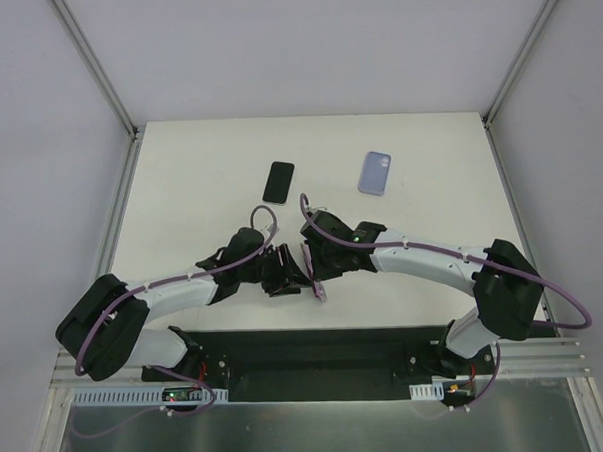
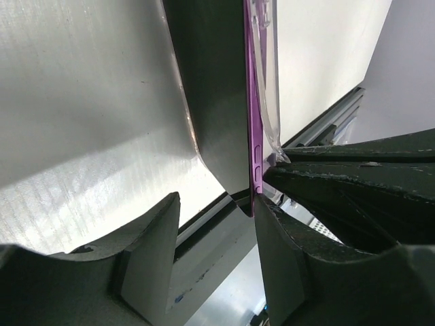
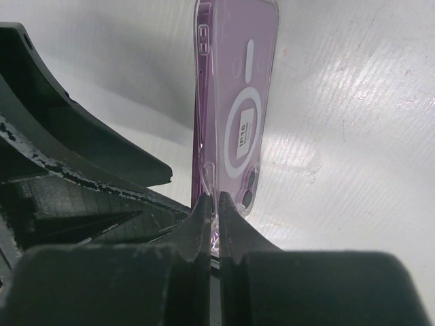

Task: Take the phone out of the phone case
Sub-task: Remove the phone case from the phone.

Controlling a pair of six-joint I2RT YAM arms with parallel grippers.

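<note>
A purple phone in a clear phone case stands on edge above the near-middle of the table. My right gripper is shut on the case's clear rim, which has peeled a little away from the phone's side. My left gripper is open. Its right finger touches the phone's lower edge, and its left finger stands well apart. The phone's dark screen faces the gap. In the top view both grippers meet at the phone.
A black phone lies flat at the table's middle back, and a pale blue case lies to its right. The dark base plate and the rail run along the near edge under the arms.
</note>
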